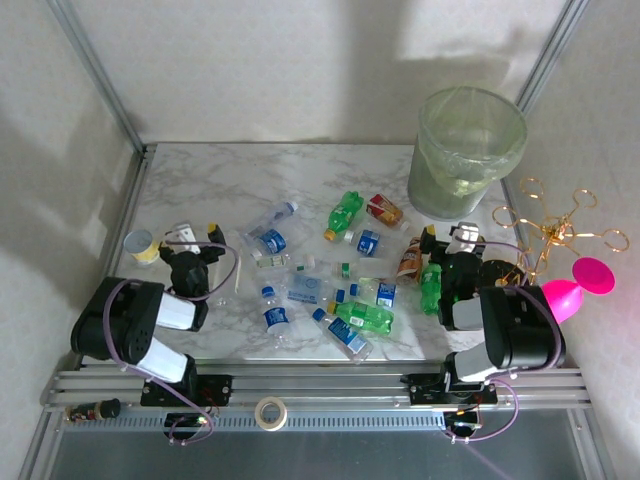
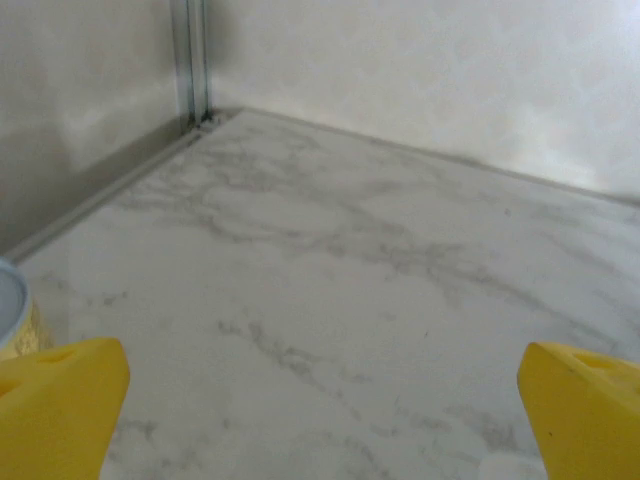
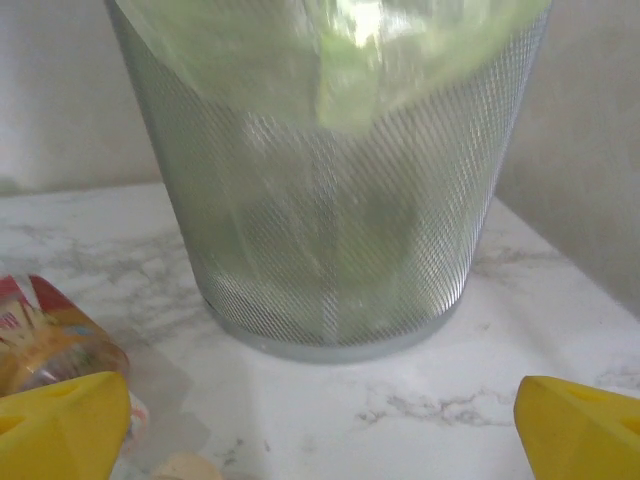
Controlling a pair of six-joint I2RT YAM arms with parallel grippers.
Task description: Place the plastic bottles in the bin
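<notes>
Risk of shoving the tall round translucent bin [image 1: 440, 185], far right on the marble-patterned bench [image 1: 200, 180], with the right gripper [image 1: 447, 236] poised near it, spread wide and empty. Risk of grabbing the small yellow-banded cup [image 1: 142, 245] beside the left gripper [image 1: 197, 233], likewise wide and empty. Prone to rolling: small plastic bottles [image 1: 272, 240] scattered mid-bench. Counted: roughly a dozen bottles, three green, two red-labelled, rest mostly blue-labelled; one bin; one cup.

Lab test cell: aluminium rail frame [image 1: 320, 385], plain white walls [image 1: 300, 60], marble-pattern table [image 1: 220, 180].
</notes>
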